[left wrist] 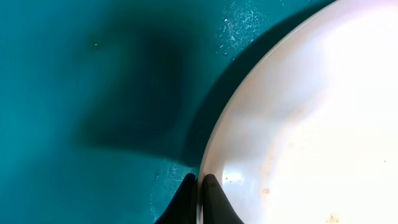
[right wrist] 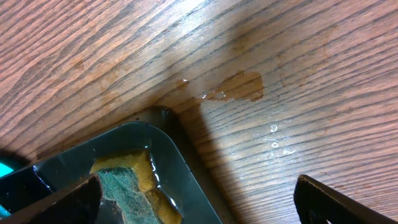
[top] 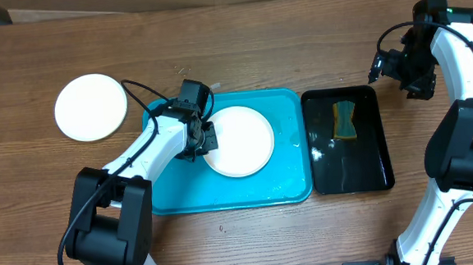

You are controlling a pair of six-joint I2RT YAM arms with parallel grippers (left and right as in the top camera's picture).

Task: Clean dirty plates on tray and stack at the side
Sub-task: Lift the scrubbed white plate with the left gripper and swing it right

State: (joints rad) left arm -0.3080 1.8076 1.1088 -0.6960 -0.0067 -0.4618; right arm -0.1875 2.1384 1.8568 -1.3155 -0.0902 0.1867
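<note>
Left claw (left wrist: 198,202) pinches white plate (left wrist: 311,124) on turquoise tray (left wrist: 93,93).

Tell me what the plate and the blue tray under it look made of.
The plate looks like plastic, probably: smooth, glossy white, thin rim. The blue tray also seems plastic: shiny turquoise, rounded moulded corners and raised rim.

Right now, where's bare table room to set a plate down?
Bare wood in front of the side plate, left of the turquoise tray, and behind the black tray. Crowded between those trays, and where the left end effector grips the white plate.
</note>
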